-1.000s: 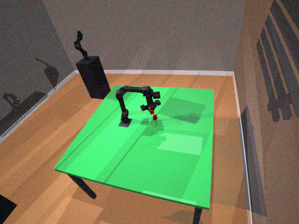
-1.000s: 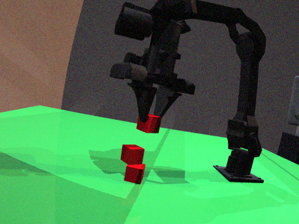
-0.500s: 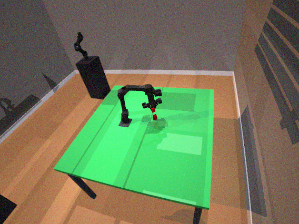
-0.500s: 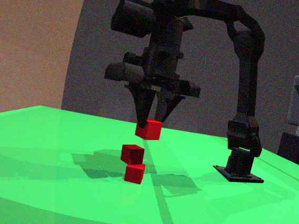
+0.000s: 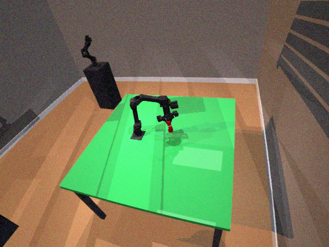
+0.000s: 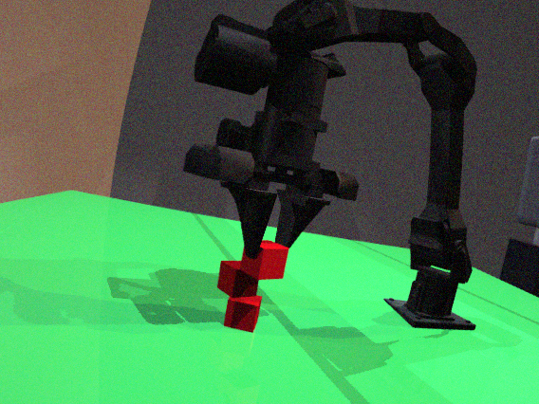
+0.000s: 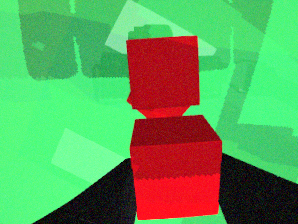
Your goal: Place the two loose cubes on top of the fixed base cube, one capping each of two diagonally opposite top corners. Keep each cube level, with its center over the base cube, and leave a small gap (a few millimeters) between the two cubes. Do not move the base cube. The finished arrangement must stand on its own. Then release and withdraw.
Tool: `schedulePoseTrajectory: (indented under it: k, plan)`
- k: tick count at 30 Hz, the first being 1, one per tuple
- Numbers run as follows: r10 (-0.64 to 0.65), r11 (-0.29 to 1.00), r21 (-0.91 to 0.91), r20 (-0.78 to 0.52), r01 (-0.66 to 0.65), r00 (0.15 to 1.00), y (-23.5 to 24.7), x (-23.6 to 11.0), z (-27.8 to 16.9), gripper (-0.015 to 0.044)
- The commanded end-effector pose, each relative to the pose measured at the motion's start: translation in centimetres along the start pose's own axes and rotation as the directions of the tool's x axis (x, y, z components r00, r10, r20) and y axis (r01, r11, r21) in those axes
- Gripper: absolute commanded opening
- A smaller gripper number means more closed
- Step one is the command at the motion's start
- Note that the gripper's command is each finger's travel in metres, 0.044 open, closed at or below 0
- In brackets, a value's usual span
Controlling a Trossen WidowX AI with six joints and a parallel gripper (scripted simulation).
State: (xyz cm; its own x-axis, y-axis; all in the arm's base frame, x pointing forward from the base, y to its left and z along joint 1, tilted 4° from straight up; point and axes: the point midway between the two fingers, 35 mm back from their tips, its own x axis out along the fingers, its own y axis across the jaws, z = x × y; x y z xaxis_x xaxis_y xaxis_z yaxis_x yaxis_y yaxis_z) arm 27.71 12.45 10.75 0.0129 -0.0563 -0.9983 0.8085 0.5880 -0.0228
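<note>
Red base cube stands on the green counter, a second red cube capping its left top corner. Gripper, partly closed, grips the third cube just right of the second; contact between them cannot be judged.

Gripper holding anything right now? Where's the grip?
Yes. The gripper is shut on the second red cube, fingertips pinching two opposite side faces near its top, beside the placed cube on the base cube.

Matt red cubes, glossy green table, wooden floor
</note>
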Motion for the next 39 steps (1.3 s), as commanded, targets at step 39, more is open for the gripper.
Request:
schedulePoseTrajectory:
  k: [39]
  plan:
    - [-0.004,1.0,0.004,-0.002,0.004,1.0,0.1,3.3,0.0,0.0105]
